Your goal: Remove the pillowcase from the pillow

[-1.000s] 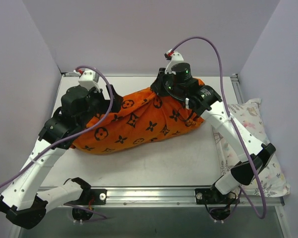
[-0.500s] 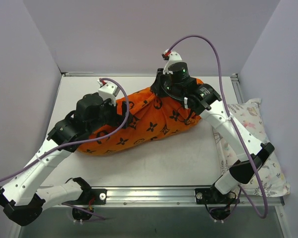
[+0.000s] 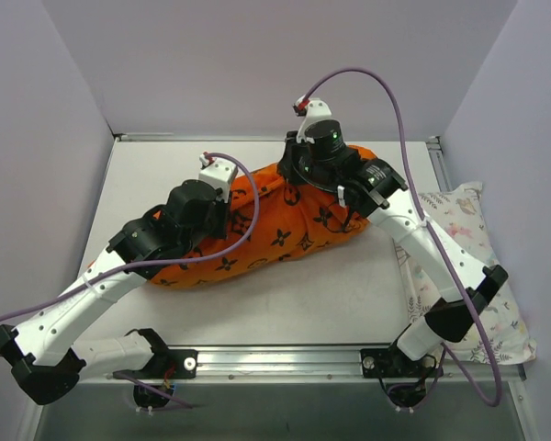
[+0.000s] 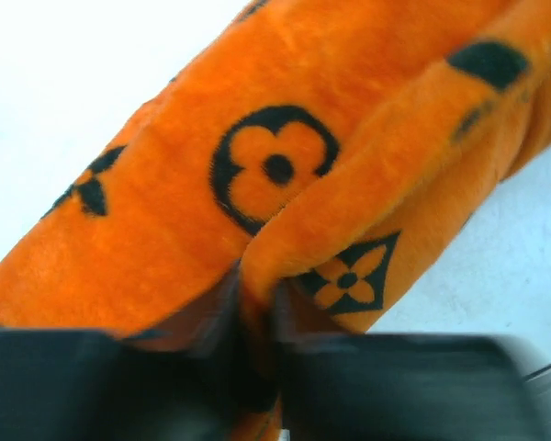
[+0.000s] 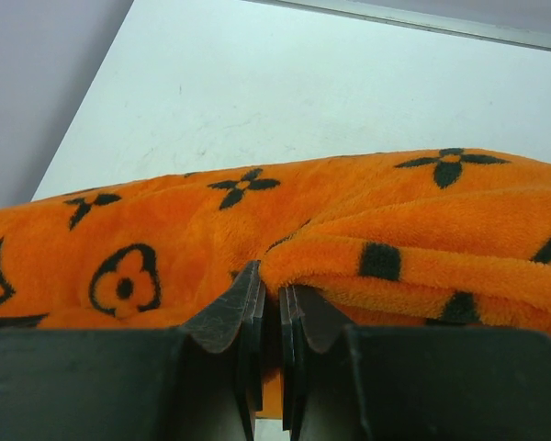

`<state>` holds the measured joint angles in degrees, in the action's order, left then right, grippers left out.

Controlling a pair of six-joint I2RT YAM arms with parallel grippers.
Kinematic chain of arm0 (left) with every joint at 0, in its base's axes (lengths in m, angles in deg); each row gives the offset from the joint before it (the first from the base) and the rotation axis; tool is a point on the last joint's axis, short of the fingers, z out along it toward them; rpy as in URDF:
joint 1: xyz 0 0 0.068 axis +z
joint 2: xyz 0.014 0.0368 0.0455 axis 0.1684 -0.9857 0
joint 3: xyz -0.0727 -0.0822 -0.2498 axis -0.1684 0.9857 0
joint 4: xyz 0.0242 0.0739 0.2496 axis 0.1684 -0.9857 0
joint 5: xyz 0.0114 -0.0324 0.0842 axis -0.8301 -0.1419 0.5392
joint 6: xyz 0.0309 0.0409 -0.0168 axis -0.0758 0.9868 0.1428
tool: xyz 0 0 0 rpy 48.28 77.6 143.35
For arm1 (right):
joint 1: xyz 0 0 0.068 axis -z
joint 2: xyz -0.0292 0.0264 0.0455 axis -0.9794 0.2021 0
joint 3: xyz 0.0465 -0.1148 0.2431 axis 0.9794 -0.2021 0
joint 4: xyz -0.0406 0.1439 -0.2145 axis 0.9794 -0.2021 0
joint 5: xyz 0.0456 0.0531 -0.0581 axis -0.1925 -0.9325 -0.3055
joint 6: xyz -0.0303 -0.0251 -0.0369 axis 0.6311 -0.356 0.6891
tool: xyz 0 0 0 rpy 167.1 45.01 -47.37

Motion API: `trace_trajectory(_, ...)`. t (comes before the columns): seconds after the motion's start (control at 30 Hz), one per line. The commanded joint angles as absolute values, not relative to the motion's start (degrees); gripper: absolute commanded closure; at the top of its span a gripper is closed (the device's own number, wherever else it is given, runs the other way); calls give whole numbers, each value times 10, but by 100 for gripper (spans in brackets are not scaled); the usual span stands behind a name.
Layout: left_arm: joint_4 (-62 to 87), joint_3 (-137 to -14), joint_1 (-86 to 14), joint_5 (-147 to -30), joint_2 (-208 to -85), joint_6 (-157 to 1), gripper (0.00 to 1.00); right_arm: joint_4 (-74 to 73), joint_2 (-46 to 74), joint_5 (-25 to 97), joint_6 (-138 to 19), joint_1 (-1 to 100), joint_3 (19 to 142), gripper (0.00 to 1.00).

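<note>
Pillowcase (image 3: 285, 231) folds pinched in L gripper (image 4: 257, 292) & R gripper (image 5: 268, 287).

white table (image 3: 285, 294) carries the orange pillowcase (image 3: 285, 230), lying across its middle.

This is a robot test cell in a lab rather than a home. A bare white table (image 3: 285, 294) fills the middle of the frame, boxed in by plain lilac walls (image 3: 257, 64) on the left, top and right. Two black-and-white robot arms (image 3: 92, 292) are bolted to a metal rail (image 3: 285, 360) along the bottom edge and trail purple cables (image 3: 399, 118). An orange pillowcase (image 3: 285, 230) lies at centre.
</note>
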<state>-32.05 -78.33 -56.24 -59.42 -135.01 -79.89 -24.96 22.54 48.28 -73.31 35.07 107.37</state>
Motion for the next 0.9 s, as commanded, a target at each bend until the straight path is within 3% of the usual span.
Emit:
trace_trajectory(0.0, -333, -800, -576, -510, -1330, -812, 89, -206, 164, 508, -711, 314, 1091, 100)
trace_trajectory(0.03, -335, -805, -579, -498, -1319, -823, 100, -208, 157, 511, -708, 297, 1090, 100)
trace_trajectory(0.2, -345, -870, -585, -419, -1296, -838, 100, -211, 118, 537, -686, 246, 1092, 100)
trace_trajectory(0.3, -356, -962, -577, -366, -1342, -820, 100, -228, 137, 552, -678, 252, 1121, 100)
trace_trajectory(0.37, -363, -1039, -508, -407, -1410, -819, 100, -253, 185, 524, -689, 295, 1180, 100)
trace_trajectory(0.43, -363, -1072, -437, -535, -1484, -844, 100, -281, 223, 470, -718, 336, 1214, 100)
trace_trajectory(0.57, -366, -1136, -332, -663, -1640, -857, 100, -292, 347, 402, -762, 411, 1221, 100)
trace_trajectory(0.77, -368, -1174, -319, -710, -1831, -887, 100, -291, 540, 320, -793, 482, 1201, 100)
trace_trajectory(0.8, -362, -1171, -320, -713, -1843, -891, 100, -295, 560, 308, -793, 484, 1201, 96)
trace_trajectory(0.87, -349, -1149, -322, -716, -1858, -898, 88, -294, 587, 302, -789, 486, 1192, 81)
